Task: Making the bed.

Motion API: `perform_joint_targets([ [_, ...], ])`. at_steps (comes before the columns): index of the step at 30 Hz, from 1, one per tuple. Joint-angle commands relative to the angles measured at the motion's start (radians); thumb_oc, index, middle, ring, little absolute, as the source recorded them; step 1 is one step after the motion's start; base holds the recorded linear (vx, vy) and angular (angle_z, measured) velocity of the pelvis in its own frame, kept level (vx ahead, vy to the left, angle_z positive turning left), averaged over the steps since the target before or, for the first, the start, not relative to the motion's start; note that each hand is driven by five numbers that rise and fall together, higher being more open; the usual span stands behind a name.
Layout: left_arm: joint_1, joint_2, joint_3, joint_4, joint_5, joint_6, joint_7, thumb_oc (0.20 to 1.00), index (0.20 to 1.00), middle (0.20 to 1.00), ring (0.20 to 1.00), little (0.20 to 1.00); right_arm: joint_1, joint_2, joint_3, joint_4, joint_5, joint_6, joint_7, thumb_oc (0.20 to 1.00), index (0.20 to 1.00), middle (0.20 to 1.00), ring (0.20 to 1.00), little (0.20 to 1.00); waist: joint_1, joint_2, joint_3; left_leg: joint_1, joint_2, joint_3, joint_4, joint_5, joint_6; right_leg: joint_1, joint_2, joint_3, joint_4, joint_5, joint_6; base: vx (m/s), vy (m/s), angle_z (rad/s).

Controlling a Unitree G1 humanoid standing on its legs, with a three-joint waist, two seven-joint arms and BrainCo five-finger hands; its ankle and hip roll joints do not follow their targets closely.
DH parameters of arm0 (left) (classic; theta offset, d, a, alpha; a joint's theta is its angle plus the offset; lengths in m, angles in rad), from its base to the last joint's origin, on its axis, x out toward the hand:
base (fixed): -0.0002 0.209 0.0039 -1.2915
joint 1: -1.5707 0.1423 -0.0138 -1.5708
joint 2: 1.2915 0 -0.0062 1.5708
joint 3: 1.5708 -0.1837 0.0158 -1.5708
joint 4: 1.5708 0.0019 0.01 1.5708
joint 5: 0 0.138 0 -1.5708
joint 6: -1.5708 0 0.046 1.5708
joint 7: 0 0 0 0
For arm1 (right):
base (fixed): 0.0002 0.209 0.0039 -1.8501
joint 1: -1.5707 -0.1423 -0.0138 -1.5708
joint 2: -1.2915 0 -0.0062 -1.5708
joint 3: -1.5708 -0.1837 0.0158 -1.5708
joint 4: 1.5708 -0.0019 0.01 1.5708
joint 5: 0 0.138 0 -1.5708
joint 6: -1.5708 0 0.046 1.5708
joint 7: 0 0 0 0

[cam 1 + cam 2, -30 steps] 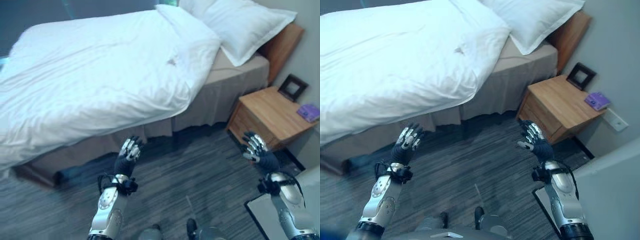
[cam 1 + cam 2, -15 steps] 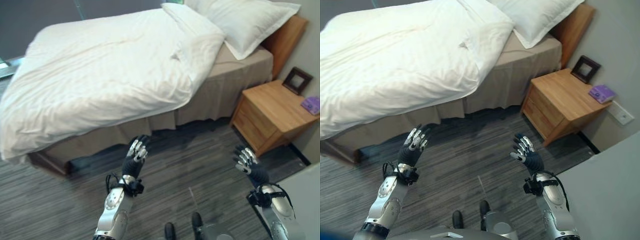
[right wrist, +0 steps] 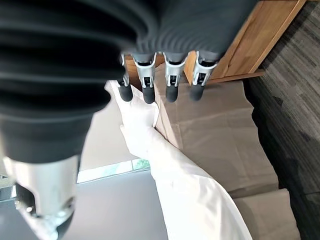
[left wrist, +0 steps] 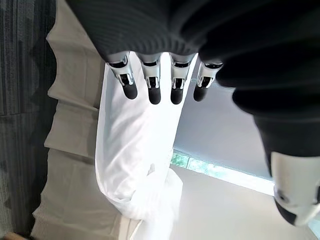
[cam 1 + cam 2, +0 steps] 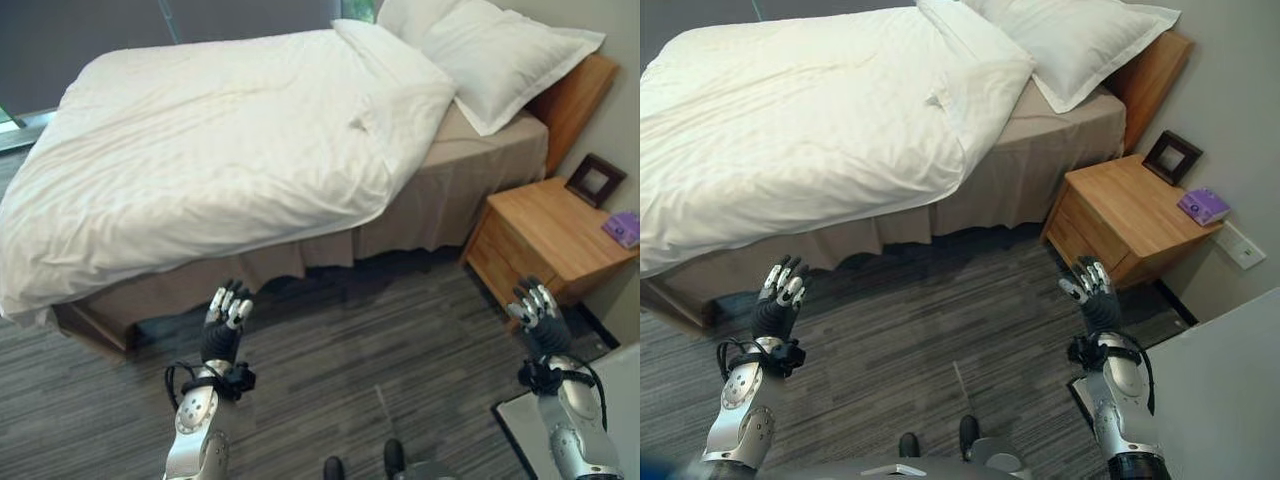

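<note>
A white duvet [image 5: 220, 150] covers most of the bed and hangs over its near side. Its top end is folded back below a white pillow [image 5: 500, 60] at the headboard. A strip of beige mattress and bed skirt [image 5: 480, 170] shows bare beside the pillow. My left hand [image 5: 222, 325] is raised over the floor just short of the bed's near side, fingers [image 4: 152, 85] straight and holding nothing. Near the nightstand, my right hand [image 5: 1095, 300] is also raised, with its fingers [image 3: 170, 82] straight and holding nothing.
A wooden nightstand [image 5: 1130, 215] stands right of the bed, carrying a dark picture frame [image 5: 1170, 157] and a small purple box [image 5: 1203, 206]. A wooden headboard [image 5: 570, 95] sits against the grey wall. Dark striped carpet [image 5: 380, 340] lies between me and the bed.
The camera has shifted, so the bed sits slightly differently in view. My left hand has moved left; my right hand has moved right, toward the nightstand. Both remain open.
</note>
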Motion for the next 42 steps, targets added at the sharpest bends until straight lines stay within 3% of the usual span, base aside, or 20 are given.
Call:
perform_joint_targets([
  [1,-0.025,0.055,0.043,-0.033,0.012,-0.069,0.025,1.0,1.0,1.0,1.0,1.0,-0.014,0.026,0.022,-0.048,-0.005,-0.058,0.009,1.0,1.0,1.0,1.0,1.0,-0.016,-0.012,0.012,0.113,-0.015,0.03,0.015,-0.113,-0.015,-0.097,-0.143,-0.008,0.004,0.086,0.07,0.36,-0.035,-0.18],
  [6,-0.06,0.082,0.019,-0.024,0.02,-0.075,-0.001,1.0,1.0,1.0,1.0,1.0,0.039,-0.002,0.043,-0.061,-0.072,-0.046,0.041,1.0,1.0,1.0,1.0,1.0,-0.084,-0.012,0.008,0.233,0.033,-0.006,0.007,-0.18,-0.071,-0.135,-0.145,0.06,-0.308,0.159,0.099,0.45,-0.178,0.09],
  [10,-0.1,0.065,-0.022,-0.042,-0.004,-0.082,-0.009,1.0,1.0,1.0,1.0,1.0,0.058,-0.025,0.063,-0.073,-0.069,-0.046,0.068,1.0,1.0,1.0,1.0,1.0,-0.103,-0.019,-0.03,0.284,0.094,-0.046,0.073,-0.175,-0.111,-0.124,-0.132,0.057,-0.274,0.185,0.098,0.49,-0.325,0.24],
  [11,-0.102,0.058,-0.032,-0.04,-0.006,-0.081,-0.005,1.0,1.0,1.0,1.0,1.0,0.053,-0.033,0.074,-0.068,-0.071,-0.044,0.067,1.0,1.0,1.0,1.0,1.0,-0.104,-0.009,-0.041,0.28,0.136,-0.051,0.14,-0.115,-0.135,-0.112,-0.107,0.044,-0.247,0.165,0.081,0.46,-0.401,0.56],
  [12,-0.101,0.047,-0.037,-0.036,-0.012,-0.08,-0.003,1.0,1.0,1.0,1.0,1.0,0.036,-0.034,0.095,-0.044,-0.07,-0.044,0.065,1.0,1.0,1.0,1.0,1.0,-0.106,-0.004,-0.055,0.247,0.171,-0.064,0.251,0.0,-0.151,-0.09,-0.078,0.036,-0.227,0.151,0.052,0.45,-0.444,0.51],
  [14,-0.114,0.031,-0.051,-0.033,-0.064,-0.072,0.015,1.0,1.0,1.0,1.0,1.0,0.004,-0.051,0.125,-0.055,-0.048,-0.053,0.058,1.0,1.0,1.0,1.0,1.0,-0.093,-0.028,-0.051,0.09,0.229,-0.031,0.569,0.144,-0.141,-0.006,-0.061,0.008,-0.229,0.112,-0.01,0.35,-0.453,0.22],
  [15,-0.114,0.031,-0.051,-0.033,-0.064,-0.072,0.015,1.0,1.0,1.0,1.0,1.0,0.004,-0.051,0.125,-0.054,-0.048,-0.053,0.058,1.0,1.0,1.0,1.0,1.0,-0.094,-0.028,-0.053,0.088,0.229,-0.032,0.57,0.145,-0.141,-0.007,-0.062,0.007,-0.229,0.112,-0.01,0.45,-0.569,0.03],
  [16,-0.12,0.026,-0.067,-0.041,-0.085,-0.071,0.001,1.0,1.0,1.0,1.0,1.0,-0.001,-0.062,0.137,-0.069,-0.015,-0.06,0.066,1.0,1.0,1.0,1.0,1.0,-0.056,-0.063,-0.027,0.004,0.243,-0.013,0.726,0.136,-0.103,0.081,-0.037,0.016,-0.246,0.061,-0.059,0.4,-0.449,0.09],
  [17,-0.122,0.022,-0.074,-0.043,-0.079,-0.075,0.002,1.0,1.0,1.0,1.0,1.0,0.0,-0.069,0.136,-0.07,-0.017,-0.059,0.056,1.0,1.0,1.0,1.0,1.0,-0.043,-0.075,-0.014,-0.05,0.233,0.0,0.763,0.122,-0.103,0.114,-0.039,0.026,-0.26,0.054,-0.067,0.65,-0.592,0.03],
  [19,-0.132,0.012,-0.085,-0.033,-0.077,-0.077,0.001,1.0,1.0,1.0,1.0,1.0,0.001,-0.091,0.123,-0.074,-0.026,-0.062,0.039,1.0,1.0,1.0,1.0,1.0,-0.024,-0.083,0.003,-0.156,0.222,0.053,0.754,0.077,-0.112,0.177,-0.046,0.018,-0.284,0.041,-0.071,0.36,-0.205,0.02],
  [21,-0.123,0.013,-0.096,-0.017,-0.077,-0.076,-0.011,1.0,1.0,1.0,1.0,1.0,0.011,-0.096,0.104,-0.084,-0.013,-0.066,0.049,1.0,1.0,1.0,1.0,1.0,-0.005,-0.077,-0.001,-0.233,0.164,0.113,0.553,0.069,-0.118,0.229,-0.055,0.013,-0.308,0.027,-0.056,0.48,-0.05,0.16],
  [24,-0.09,0.021,-0.092,-0.015,-0.041,-0.078,-0.013,1.0,1.0,1.0,1.0,1.0,0.032,-0.087,0.107,-0.077,-0.027,-0.064,0.061,1.0,1.0,1.0,1.0,1.0,0.028,-0.044,-0.012,-0.255,0.014,0.024,0.194,0.132,-0.105,0.315,-0.018,0.051,-0.332,-0.022,-0.049,0.6,0.044,-0.18],
  [27,-0.067,0.021,-0.072,-0.003,-0.023,-0.075,-0.02,1.0,1.0,1.0,1.0,1.0,0.03,-0.081,0.11,-0.074,-0.035,-0.062,0.068,1.0,1.0,1.0,1.0,1.0,0.048,-0.028,-0.023,-0.258,-0.009,-0.025,0.05,0.201,-0.123,0.374,0.007,0.08,-0.344,-0.051,-0.053,0.42,0.029,-0.52],
  [31,-0.058,0.029,-0.064,-0.004,0.002,-0.064,-0.025,1.0,1.0,1.0,1.0,1.0,0.029,-0.085,0.103,-0.074,-0.047,-0.055,0.075,1.0,1.0,1.0,1.0,1.0,0.061,-0.023,-0.038,-0.252,-0.007,0.008,0.034,0.227,-0.126,0.416,0.014,0.1,-0.36,-0.067,-0.053,0.33,0.061,-0.78],
  [34,-0.061,0.037,-0.072,0.03,0.022,-0.067,-0.021,1.0,1.0,1.0,1.0,1.0,0.026,-0.083,0.09,-0.078,-0.071,-0.055,0.067,1.0,1.0,1.0,1.0,1.0,0.055,-0.045,-0.084,-0.245,-0.016,0.049,0.105,0.141,-0.06,0.442,-0.039,0.088,-0.303,-0.141,-0.029,0.41,0.172,-0.51],
  [36,-0.064,0.042,-0.066,0.046,0.018,-0.066,-0.013,1.0,1.0,1.0,1.0,1.0,0.007,-0.077,0.097,-0.074,-0.071,-0.058,0.064,1.0,1.0,1.0,1.0,1.0,0.06,-0.058,-0.088,-0.238,-0.02,0.072,0.135,0.097,-0.036,0.421,-0.06,0.086,-0.216,-0.13,-0.01,0.28,0.142,-0.16],
  [37,-0.085,0.066,-0.068,0.041,0.027,-0.072,0.021,1.0,1.0,1.0,1.0,1.0,-0.056,-0.052,0.138,-0.067,-0.054,-0.063,0.066,1.0,1.0,1.0,1.0,1.0,0.061,-0.066,-0.051,-0.177,-0.011,0.103,0.136,0.061,-0.005,0.264,-0.077,0.081,0.121,0.002,0.059,0.16,0.104,-0.02],
  [39,-0.086,0.066,-0.067,0.042,0.027,-0.072,0.021,1.0,1.0,1.0,1.0,1.0,-0.057,-0.052,0.138,-0.066,-0.054,-0.064,0.066,1.0,1.0,1.0,1.0,1.0,0.064,-0.063,-0.054,-0.182,-0.006,0.105,0.136,0.064,-0.006,0.257,-0.072,0.083,0.12,0.006,0.058,0.16,0.088,-0.08],
  [40,-0.101,0.081,-0.08,0.043,0.033,-0.07,0.02,1.0,1.0,1.0,1.0,1.0,-0.06,-0.047,0.145,-0.066,-0.064,-0.058,0.064,1.0,1.0,1.0,1.0,1.0,0.04,-0.048,-0.042,-0.12,-0.001,0.077,0.107,0.049,-0.001,0.172,-0.051,0.103,0.191,0.034,0.05,0.27,0.106,0.26],
  [42,-0.108,0.09,-0.092,0.036,0.031,-0.064,-0.004,1.0,1.0,1.0,1.0,1.0,-0.052,-0.046,0.144,-0.067,-0.066,-0.05,0.068,1.0,1.0,1.0,1.0,1.0,0.018,-0.036,-0.039,-0.065,-0.004,0.057,0.076,0.037,-0.004,0.113,-0.071,0.084,0.139,0.012,0.028,0.34,0.095,0.95],
])
